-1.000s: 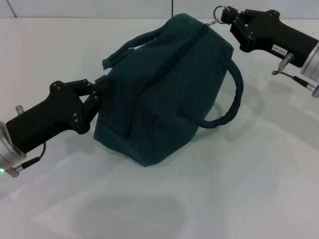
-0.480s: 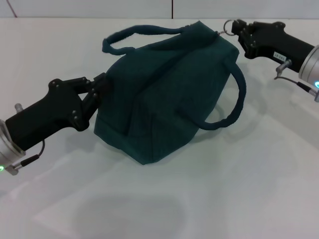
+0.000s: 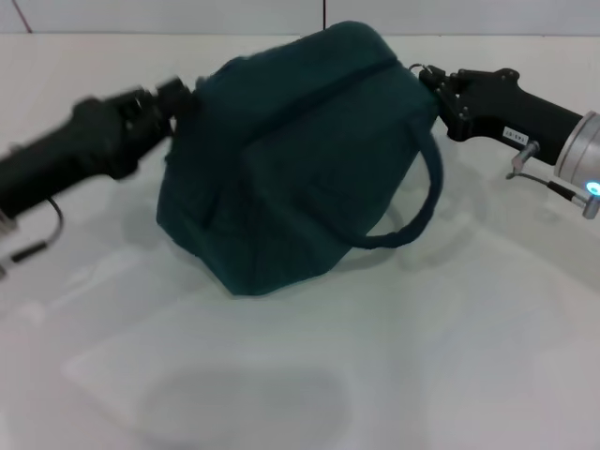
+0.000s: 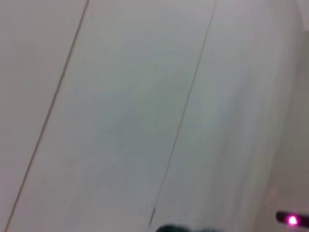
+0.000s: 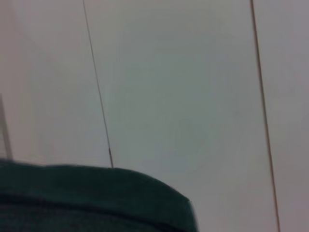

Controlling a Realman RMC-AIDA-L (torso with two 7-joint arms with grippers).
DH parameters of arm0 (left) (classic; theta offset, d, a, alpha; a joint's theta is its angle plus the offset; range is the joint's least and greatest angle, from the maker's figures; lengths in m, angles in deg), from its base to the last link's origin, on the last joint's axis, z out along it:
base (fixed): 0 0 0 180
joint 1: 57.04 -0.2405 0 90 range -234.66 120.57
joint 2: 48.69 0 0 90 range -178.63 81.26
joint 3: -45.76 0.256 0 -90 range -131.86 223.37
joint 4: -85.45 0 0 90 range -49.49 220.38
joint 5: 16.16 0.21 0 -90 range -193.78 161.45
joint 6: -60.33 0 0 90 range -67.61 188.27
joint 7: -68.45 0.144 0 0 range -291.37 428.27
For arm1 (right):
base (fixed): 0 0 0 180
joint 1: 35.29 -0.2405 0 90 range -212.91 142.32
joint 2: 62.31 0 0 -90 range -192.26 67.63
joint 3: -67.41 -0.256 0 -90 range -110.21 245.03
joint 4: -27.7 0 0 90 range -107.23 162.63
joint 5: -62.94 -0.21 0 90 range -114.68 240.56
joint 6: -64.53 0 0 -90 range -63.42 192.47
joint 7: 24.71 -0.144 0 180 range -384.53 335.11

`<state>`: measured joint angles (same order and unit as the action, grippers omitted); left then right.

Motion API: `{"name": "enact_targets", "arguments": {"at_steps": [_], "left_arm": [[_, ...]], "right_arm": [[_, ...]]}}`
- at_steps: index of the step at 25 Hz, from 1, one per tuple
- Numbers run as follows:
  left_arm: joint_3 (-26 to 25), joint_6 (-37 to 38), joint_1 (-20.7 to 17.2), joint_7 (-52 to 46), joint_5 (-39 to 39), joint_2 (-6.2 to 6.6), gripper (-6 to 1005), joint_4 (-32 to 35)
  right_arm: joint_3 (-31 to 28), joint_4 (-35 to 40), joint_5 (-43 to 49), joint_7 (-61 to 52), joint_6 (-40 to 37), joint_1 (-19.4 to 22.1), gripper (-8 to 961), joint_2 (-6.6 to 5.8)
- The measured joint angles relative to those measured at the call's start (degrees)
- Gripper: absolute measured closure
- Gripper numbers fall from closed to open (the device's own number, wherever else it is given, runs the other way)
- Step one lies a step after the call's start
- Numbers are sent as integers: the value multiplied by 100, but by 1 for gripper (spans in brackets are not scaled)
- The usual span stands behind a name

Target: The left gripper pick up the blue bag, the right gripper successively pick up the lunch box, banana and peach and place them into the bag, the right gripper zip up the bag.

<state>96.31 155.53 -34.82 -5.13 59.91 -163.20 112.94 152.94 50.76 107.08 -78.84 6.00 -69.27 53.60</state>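
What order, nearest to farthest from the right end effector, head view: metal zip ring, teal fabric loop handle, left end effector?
1. Metal zip ring, at right end effector's tip.
2. Teal fabric loop handle, hanging below.
3. Black left end effector, across bag.

Black arms [image 3: 66, 159], silver wrist [image 3: 574, 150], white label [image 3: 514, 134].

Head view high, angled down; both wrist views wall-facing, right sharing the blue bag [image 5: 91, 198].
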Motion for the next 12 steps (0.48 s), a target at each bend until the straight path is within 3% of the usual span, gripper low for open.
{"name": "enact_targets", "arguments": {"at_steps": [2,6,7,9,10,11,12], "left_arm": [[-3,-86,-48,-546,34,50,964,619],[-16,-674,-33,-1889,582,84,867,2267],[5,-799,75,-2349,885,100,843,2631],[75,-868,502,-3183,1682,128,686,3041],[126,-868,931,-3640,2313,109,608,3154],[126,-868,931,-3640,2313,109,567,3154],[146,-870,1237,-3870,2666,81,526,3178]], "right_arm": [[0,-77,-20,22,-83,25,923,1],[-11,-146,-35,35,-233,75,922,1],[-17,-146,-36,35,-292,92,922,3],[-40,-147,-40,35,-429,135,922,7],[-46,-147,-42,35,-507,151,922,8],[-46,-147,-42,35,-507,151,922,8],[-45,-147,-42,35,-534,158,921,10]]}}
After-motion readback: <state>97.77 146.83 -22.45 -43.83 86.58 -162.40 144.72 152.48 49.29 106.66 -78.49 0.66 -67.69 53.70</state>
